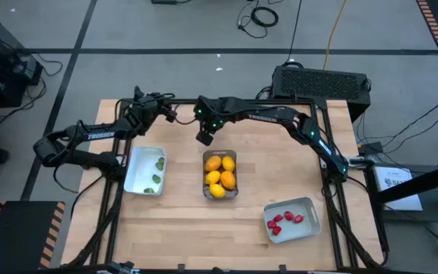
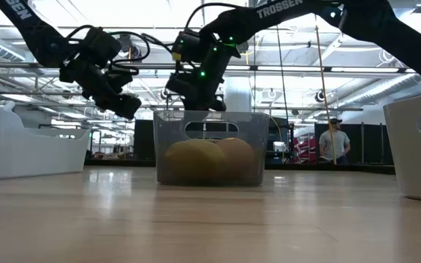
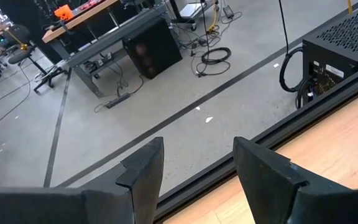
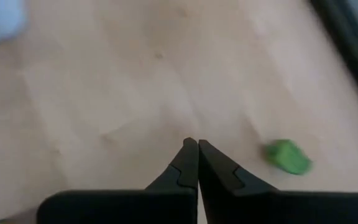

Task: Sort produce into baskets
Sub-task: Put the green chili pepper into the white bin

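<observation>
The clear bin (image 1: 220, 175) at the table's middle holds several yellow and orange lemons (image 1: 220, 173); it also shows in the low view (image 2: 210, 150). The white tray (image 1: 144, 170) on the left holds green pieces (image 1: 158, 163). The grey-blue tray (image 1: 291, 219) at the near right holds red strawberries (image 1: 284, 221). One green piece (image 4: 288, 155) lies on the bare table beside my right gripper (image 4: 197, 146), which is shut, empty and hangs just behind the clear bin (image 1: 204, 137). My left gripper (image 3: 197, 168) is open and empty above the far left of the table (image 1: 169, 114).
A black box (image 1: 322, 82) stands beyond the table's far right edge. The table's black frame rails (image 1: 333, 190) run along its sides. Bare wood lies between the bins and along the near edge (image 1: 204, 236). A person (image 2: 333, 142) stands far off in the room.
</observation>
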Robot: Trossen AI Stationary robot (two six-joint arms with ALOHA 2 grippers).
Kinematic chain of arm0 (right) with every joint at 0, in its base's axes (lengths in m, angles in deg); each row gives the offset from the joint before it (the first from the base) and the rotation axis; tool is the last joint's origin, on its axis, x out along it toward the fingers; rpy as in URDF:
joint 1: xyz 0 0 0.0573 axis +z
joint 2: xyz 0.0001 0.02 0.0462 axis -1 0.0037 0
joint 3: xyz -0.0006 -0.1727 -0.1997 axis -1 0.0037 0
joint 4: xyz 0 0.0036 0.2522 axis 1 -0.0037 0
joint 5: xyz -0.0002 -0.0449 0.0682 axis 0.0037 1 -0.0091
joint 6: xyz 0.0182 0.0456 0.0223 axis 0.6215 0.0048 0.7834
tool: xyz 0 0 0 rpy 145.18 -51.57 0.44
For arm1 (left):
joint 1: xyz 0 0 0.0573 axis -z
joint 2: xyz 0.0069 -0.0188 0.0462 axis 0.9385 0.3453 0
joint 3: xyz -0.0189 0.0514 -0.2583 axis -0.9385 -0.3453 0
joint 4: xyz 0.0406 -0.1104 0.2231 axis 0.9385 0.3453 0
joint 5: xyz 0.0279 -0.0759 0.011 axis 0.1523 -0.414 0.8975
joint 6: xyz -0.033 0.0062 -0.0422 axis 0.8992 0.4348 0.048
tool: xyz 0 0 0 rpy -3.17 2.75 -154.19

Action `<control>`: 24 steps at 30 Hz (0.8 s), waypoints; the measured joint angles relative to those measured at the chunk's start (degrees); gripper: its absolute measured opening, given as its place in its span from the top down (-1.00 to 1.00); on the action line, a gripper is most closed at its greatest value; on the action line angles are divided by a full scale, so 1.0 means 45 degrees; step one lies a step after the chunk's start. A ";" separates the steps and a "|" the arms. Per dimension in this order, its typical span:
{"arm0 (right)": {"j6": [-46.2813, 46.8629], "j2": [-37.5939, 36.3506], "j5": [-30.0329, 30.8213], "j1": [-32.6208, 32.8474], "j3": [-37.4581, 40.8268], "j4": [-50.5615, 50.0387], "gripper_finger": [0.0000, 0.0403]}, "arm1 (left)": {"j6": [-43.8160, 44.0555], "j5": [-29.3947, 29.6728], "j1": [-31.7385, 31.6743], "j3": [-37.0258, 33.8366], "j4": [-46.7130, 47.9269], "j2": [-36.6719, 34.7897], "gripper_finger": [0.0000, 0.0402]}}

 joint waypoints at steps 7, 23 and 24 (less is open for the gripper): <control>0.0095 -0.0168 0.0567 -0.0159 0.0000 -0.2745 1.00 | 0.0219 -0.1304 -0.0010 0.0000 -0.0022 -0.0001 0.00; -0.0940 -0.8814 0.3067 0.0471 0.9589 -0.0986 1.00 | 0.2269 -0.7111 0.2451 0.2177 -0.2519 0.3966 0.00; -0.0820 -0.9686 0.2889 0.0453 1.0724 -0.0003 1.00 | 0.2100 -0.7072 0.2615 0.2478 -0.2510 0.4441 0.00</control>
